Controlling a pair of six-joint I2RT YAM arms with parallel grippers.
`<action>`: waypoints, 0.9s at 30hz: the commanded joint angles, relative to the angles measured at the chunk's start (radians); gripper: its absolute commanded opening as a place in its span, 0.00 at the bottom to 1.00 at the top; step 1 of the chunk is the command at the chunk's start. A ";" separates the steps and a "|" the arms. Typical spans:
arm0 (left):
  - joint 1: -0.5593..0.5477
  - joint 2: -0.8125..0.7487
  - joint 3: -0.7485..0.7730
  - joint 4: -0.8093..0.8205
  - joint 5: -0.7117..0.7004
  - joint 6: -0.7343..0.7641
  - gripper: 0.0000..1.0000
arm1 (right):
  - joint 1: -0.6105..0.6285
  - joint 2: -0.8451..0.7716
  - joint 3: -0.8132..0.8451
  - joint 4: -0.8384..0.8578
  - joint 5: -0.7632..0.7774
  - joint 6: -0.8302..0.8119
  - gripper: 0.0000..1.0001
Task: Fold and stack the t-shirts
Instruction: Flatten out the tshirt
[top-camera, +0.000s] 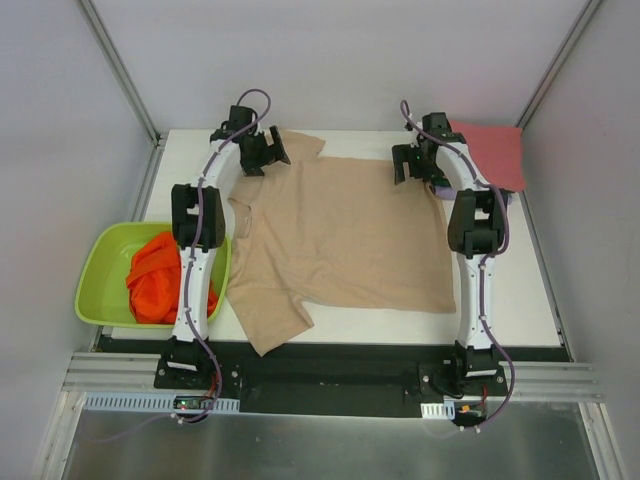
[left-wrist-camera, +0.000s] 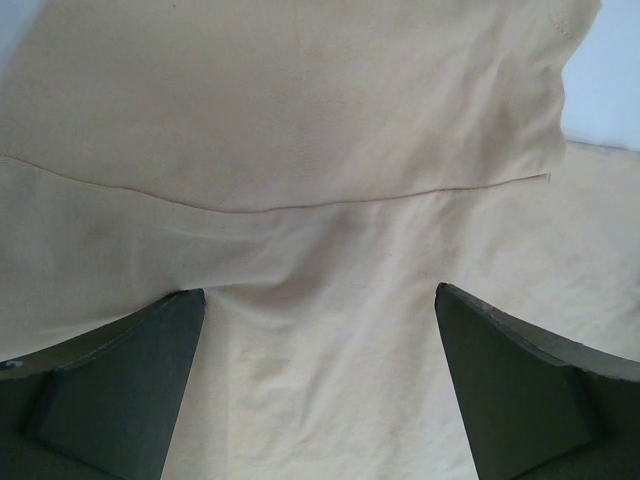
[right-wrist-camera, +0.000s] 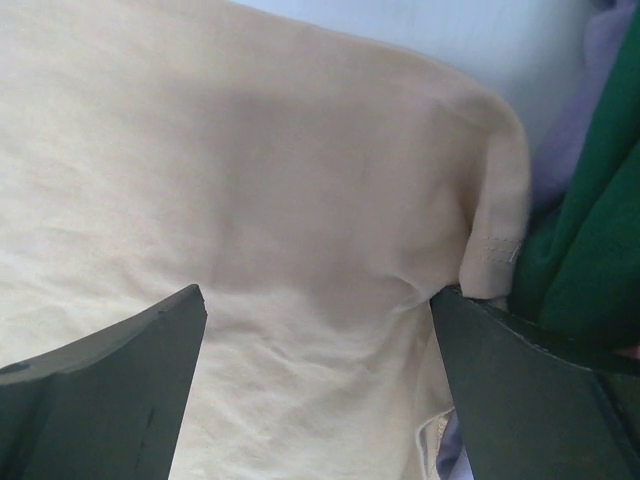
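Spread flat across the middle of a white table (top-camera: 520, 290): soft beige short-sleeved t-shirt (top-camera: 340, 235), sleeves to the left, hem to the right, near sleeve creased over toward the front edge. Above the far sleeve, left gripper (top-camera: 265, 150), fingers wide apart and holding nothing, beige cloth filling the gap in the wrist view. Above the far hem corner, right gripper (top-camera: 412, 163), likewise spread wide and empty. Just beside that corner, at the table's far right: pinkish-red folded shirt (top-camera: 495, 155), with dark green cloth (right-wrist-camera: 600, 220) and lavender cloth (right-wrist-camera: 580, 110) glimpsed against the beige hem. On the table's front left corner, bright orange t-shirt (top-camera: 155, 275) crumpled in a lime-green plastic basin (top-camera: 95, 265).
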 joint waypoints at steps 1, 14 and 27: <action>0.009 0.008 0.047 -0.007 0.079 0.036 0.99 | -0.005 -0.028 0.044 0.087 -0.117 -0.066 0.96; 0.007 -0.446 -0.349 -0.002 -0.006 0.121 0.99 | 0.100 -0.413 -0.272 0.087 -0.087 -0.025 0.96; 0.042 -0.442 -0.546 0.002 -0.097 0.067 0.99 | 0.237 -0.769 -0.979 0.285 -0.084 0.292 0.96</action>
